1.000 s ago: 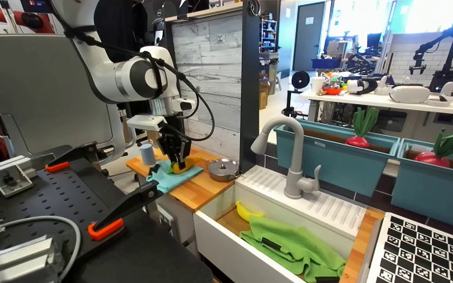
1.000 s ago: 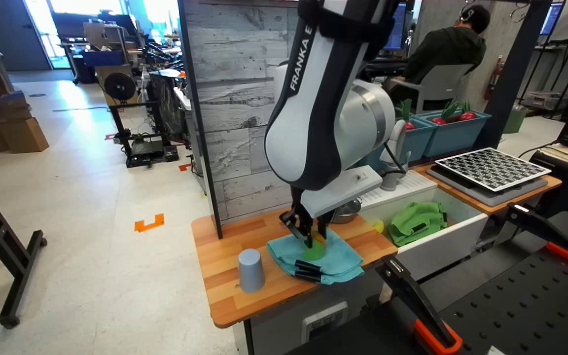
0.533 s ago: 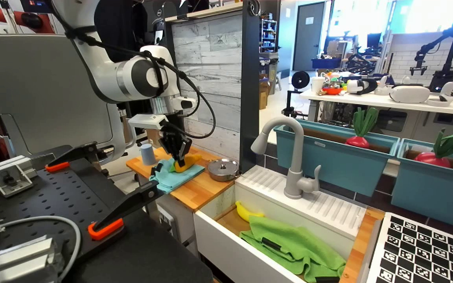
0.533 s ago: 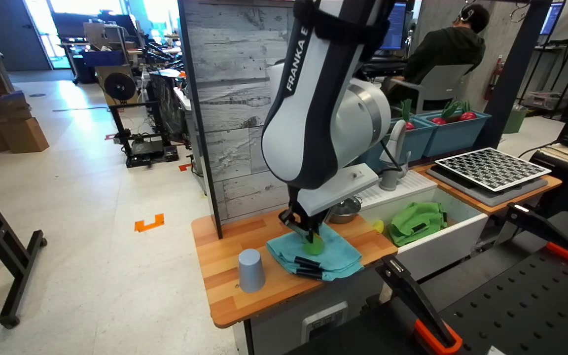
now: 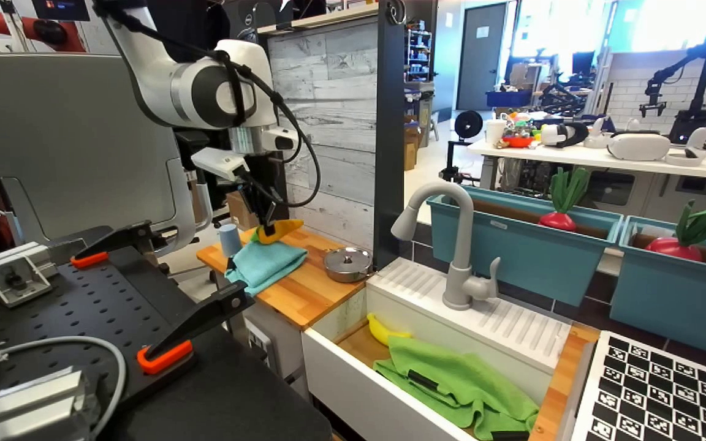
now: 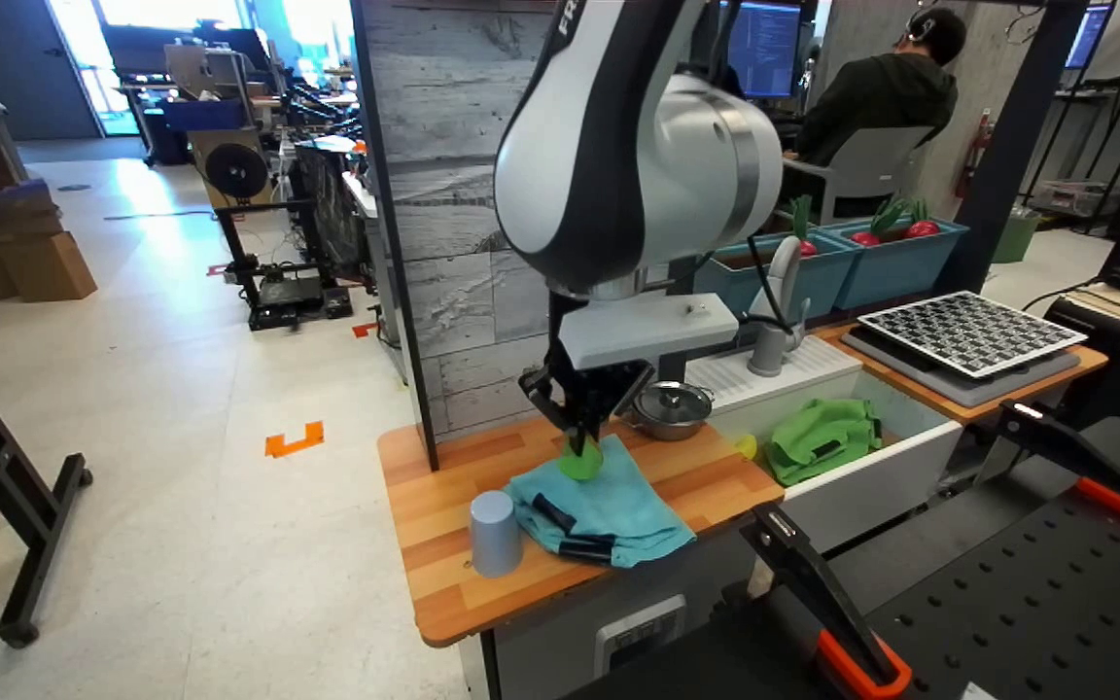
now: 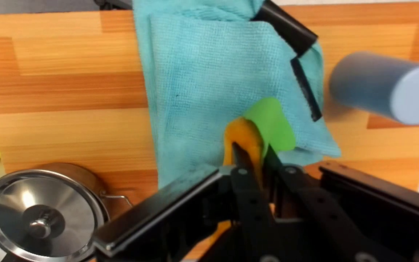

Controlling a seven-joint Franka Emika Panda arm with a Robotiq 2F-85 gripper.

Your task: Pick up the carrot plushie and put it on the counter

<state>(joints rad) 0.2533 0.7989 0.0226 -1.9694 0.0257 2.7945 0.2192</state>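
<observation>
Since half a second ago, the black two-finger hand [image 7: 253,151] has risen in both exterior views, pinching the soft carrot plushie [image 7: 244,129], orange with a green leafy top. Whether the plushie hangs clear of the folded teal cloth [image 7: 209,72] below the hand, I cannot tell. That cloth has slid toward the upturned pale-blue cup [image 6: 497,540] and lies just beside it, both on the light-brown wooden butcher-block surface [image 7: 71,91]. In the wrist view the cup is right of the hand, a lidded stainless-steel pot [image 7: 49,203] left of it. Farther from the hand, a white sink basin [image 5: 341,380] contains a yellow banana [image 5: 385,331] and a crumpled green cloth [image 5: 482,380]; a grey curved faucet [image 5: 465,239] stands behind. Beyond are teal planters [image 5: 515,248] with red radishes [image 5: 557,222]. Well past the hand, a dark-clothed person [image 6: 886,102] sits. The white-and-black arm [image 6: 541,175] bends over the surface, the hand pointing down.
</observation>
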